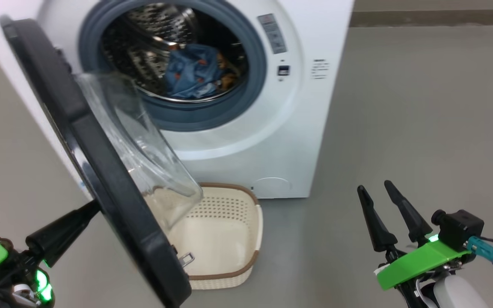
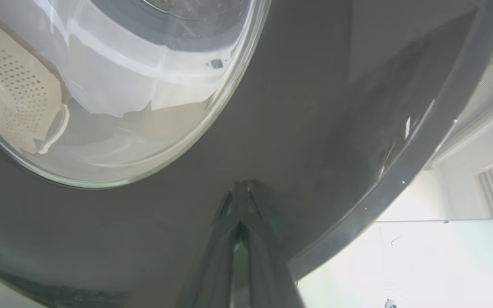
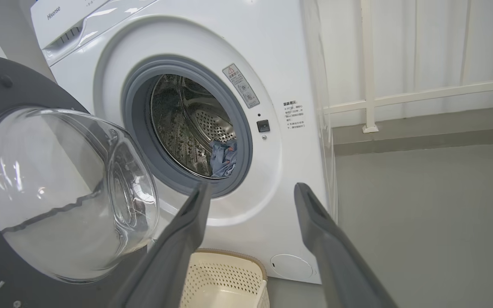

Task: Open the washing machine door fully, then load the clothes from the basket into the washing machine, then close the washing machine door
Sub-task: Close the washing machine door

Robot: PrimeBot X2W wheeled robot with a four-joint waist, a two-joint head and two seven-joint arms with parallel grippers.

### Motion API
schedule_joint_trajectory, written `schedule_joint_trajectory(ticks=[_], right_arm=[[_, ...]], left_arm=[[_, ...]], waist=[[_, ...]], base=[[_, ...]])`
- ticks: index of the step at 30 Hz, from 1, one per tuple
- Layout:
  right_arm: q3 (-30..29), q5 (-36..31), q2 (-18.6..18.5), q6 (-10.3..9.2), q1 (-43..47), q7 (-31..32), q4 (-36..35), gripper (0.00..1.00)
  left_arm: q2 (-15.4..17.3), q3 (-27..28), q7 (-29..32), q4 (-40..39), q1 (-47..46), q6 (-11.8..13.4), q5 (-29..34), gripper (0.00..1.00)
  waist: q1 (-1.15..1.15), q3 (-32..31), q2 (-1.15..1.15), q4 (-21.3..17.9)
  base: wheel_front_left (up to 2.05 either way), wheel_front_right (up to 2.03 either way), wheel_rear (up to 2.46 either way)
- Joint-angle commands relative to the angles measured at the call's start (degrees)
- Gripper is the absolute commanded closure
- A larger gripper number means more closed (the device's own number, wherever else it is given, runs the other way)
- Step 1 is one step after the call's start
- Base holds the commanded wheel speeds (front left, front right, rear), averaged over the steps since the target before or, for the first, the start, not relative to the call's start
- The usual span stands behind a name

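A grey floor lies under the big white washing machine. The washing machine door stands open. The blue clothes lie inside the drum. The basket sits below the door. The left gripper is squeezed tight, its tip against the door's shiny outside. The right gripper is spread wide, holding nothing.

Clothes lie in washing machine, door half-open.

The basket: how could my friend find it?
Find the big white washing machine with its round black door swung open. The basket sits on the grey floor at its foot, partly behind that door. It alone is cream, dotted with holes, with a brown rim.
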Motion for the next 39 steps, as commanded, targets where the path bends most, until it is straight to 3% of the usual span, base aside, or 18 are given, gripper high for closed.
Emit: schedule_joint_trajectory(ticks=[1,8,15,26,30,31,32,33,39], right_arm=[[1.1,-0.1,0.0,0.09,0.4,-0.3,-1.5,0.00],[1.7,0.1,-0.2,0.09,0.3,-0.3,-1.4,0.00],[1.7,0.2,-0.5,0.09,0.1,-0.3,-1.4,0.00],[0.9,-0.1,-0.1,0.09,0.4,-0.3,-1.4,0.00],[0.7,-0.1,-0.3,0.09,0.6,-0.3,-1.4,0.00],[0.6,-0.1,-0.3,0.09,0.6,-0.3,-1.4,0.00],[0.6,-0.2,-0.3,0.09,0.6,-0.3,-1.4,0.00],[0.5,-0.2,-0.3,0.09,0.5,-0.3,-1.4,0.00],[0.2,-0.3,-0.5,0.09,0.5,-0.3,-1.6,0.00]], left_arm=[[0.6,1.8,-0.2,-2.3,-1.6,0.2,0.3,1.00],[-1.2,1.2,-2.4,-2.0,-3.2,0.3,1.2,1.00],[-2.2,0.5,-3.4,-0.5,-4.7,-0.5,1.7,1.00],[-1.8,0.3,-3.8,0.3,-5.8,-1.1,2.9,1.00],[-0.4,0.5,-4.4,0.3,-6.1,-2.4,4.5,1.00],[0.0,0.6,-4.7,0.3,-6.2,-2.9,5.2,0.75],[0.4,0.7,-5.0,0.4,-6.2,-3.4,5.7,0.31],[0.7,0.9,-5.2,0.4,-6.1,-3.8,6.2,0.00],[2.8,1.5,-9.2,0.4,-4.6,-8.7,12.0,0.00]], waist=[[0.00,-0.2,0.00,-3.3],[0.00,-0.2,0.00,-6.9],[0.00,-0.1,0.00,-7.7],[0.00,0.1,0.00,-5.4],[0.00,0.3,0.00,-4.0],[0.00,0.3,0.00,-3.8],[0.00,0.3,0.00,-3.6],[0.00,0.3,0.00,-3.4],[0.00,0.3,0.00,-2.6]], base=[[0.00,0.00,0.00],[0.00,0.00,0.00],[0.00,0.00,0.00],[0.00,0.00,0.00],[0.00,0.00,0.00],[0.00,0.00,0.00],[0.00,0.00,0.00],[0.00,0.00,0.00],[0.00,0.00,0.00]])
